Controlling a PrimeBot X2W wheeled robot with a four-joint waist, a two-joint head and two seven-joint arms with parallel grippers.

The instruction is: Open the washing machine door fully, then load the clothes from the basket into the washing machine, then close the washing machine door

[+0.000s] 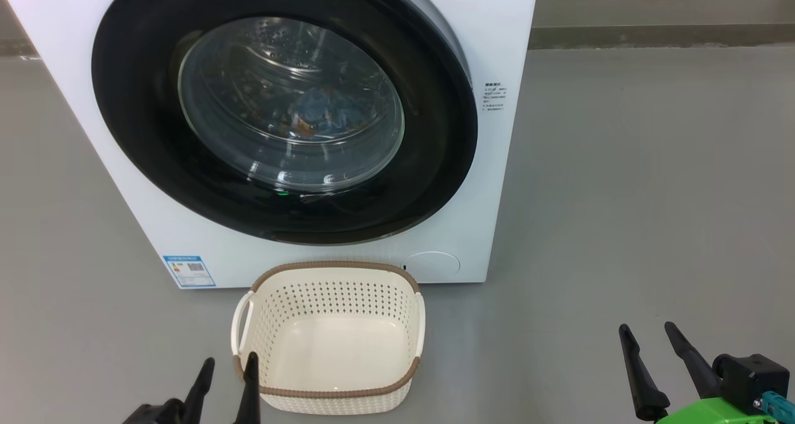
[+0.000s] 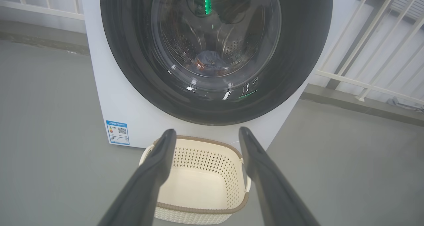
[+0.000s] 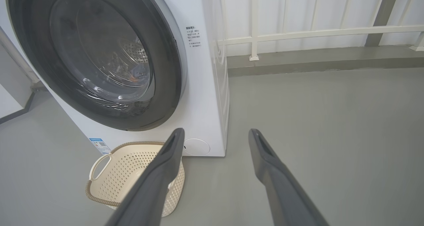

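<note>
The white washing machine (image 1: 81, 70) stands ahead with its round black door (image 1: 435, 132) shut against the front. Through the glass window the light blue clothes (image 1: 326, 117) lie inside the steel drum; they also show as clothes (image 2: 210, 62) in the left wrist view. The cream basket (image 1: 329, 337) with its brown rim sits on the floor before the machine, with nothing in it. My left gripper (image 1: 227, 365) is open beside the basket's left handle. My right gripper (image 1: 649, 331) is open at the lower right, over bare floor, well clear of the basket (image 3: 132, 173).
Grey floor (image 1: 652, 194) stretches to the right of the machine. A white railing (image 3: 298, 30) runs along the wall behind. A blue label (image 1: 189, 270) marks the machine's lower left corner, and a round cover (image 1: 430, 264) sits at the lower right.
</note>
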